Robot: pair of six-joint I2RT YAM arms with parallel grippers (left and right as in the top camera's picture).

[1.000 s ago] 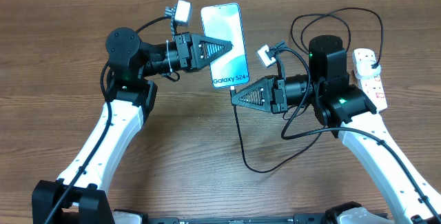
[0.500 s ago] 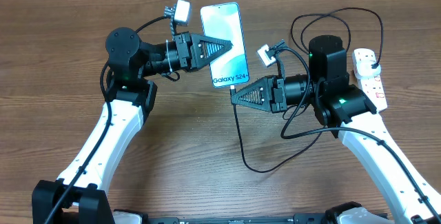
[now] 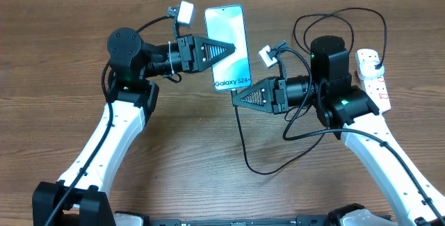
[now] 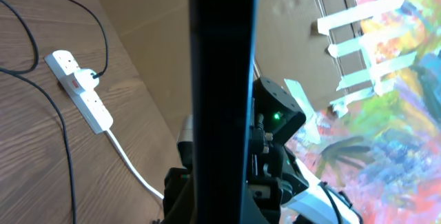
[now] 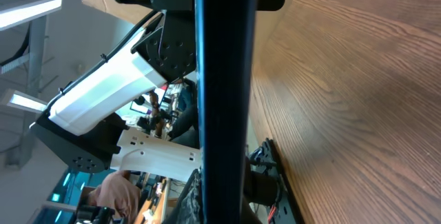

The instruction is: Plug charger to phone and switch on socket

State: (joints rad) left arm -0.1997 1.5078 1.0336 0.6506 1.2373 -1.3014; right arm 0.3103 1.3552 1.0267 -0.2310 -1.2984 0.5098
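The left gripper (image 3: 231, 47) clamps the phone (image 3: 222, 31) screen-up, apparently so the right gripper (image 3: 235, 99), pinched shut on the charger (image 3: 243, 142) tip, can meet its lower edge.

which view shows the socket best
Left wrist: the whole socket lies unblocked, with its white cord. Overhead shows it at the table's right edge, partly behind the right arm. Right wrist doesn't show it.

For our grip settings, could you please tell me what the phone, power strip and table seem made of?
Phone: smooth bright face, probably glass; dark edges unclear. Power strip: smooth white plastic, apparently moulded. Table: matte wood or wood-look laminate; grain streaks show.
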